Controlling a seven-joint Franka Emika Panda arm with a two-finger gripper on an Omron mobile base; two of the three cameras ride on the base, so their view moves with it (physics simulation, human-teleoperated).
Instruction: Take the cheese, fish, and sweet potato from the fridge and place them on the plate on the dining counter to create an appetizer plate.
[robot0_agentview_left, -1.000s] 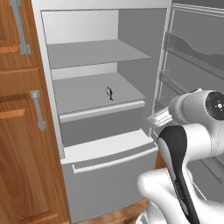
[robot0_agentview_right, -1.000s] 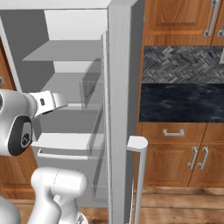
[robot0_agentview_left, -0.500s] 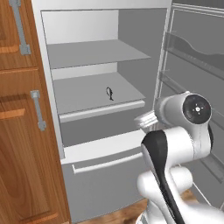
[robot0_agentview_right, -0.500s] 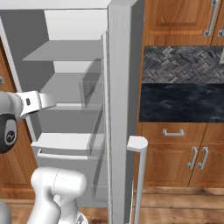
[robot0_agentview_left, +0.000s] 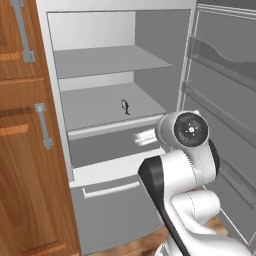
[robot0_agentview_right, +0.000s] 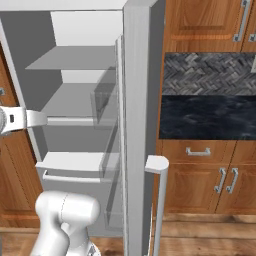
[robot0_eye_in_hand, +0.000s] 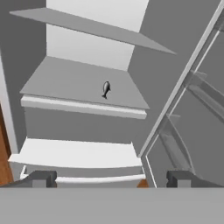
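Observation:
The fridge (robot0_agentview_left: 95, 60) stands open with its white shelves bare except for the fish (robot0_agentview_left: 125, 106), a tiny dark sliver lying on the middle shelf. In the hand view the fish (robot0_eye_in_hand: 105, 89) sits a little above centre, well beyond my gripper (robot0_eye_in_hand: 111, 179), whose two dark fingertips (robot0_eye_in_hand: 43, 178) stand wide apart with nothing between them. My hand hangs in front of the fridge at about the height of the middle shelf's front edge, short of the shelf. Cheese, sweet potato, plate and dining counter are out of view.
The fridge door (robot0_agentview_left: 220, 100) with its racks swings out on the right, and its edge (robot0_agentview_right: 142, 125) splits the right base view. Wooden cabinets (robot0_agentview_left: 25, 150) flank the fridge on the left. A lower drawer (robot0_agentview_left: 110, 195) sits below the shelves. A black wall counter (robot0_agentview_right: 207, 115) lies beyond the door.
My arm has swung left across the fridge opening, bringing the hand in front of the middle shelf. The fish has not moved and the jaws stay wide.

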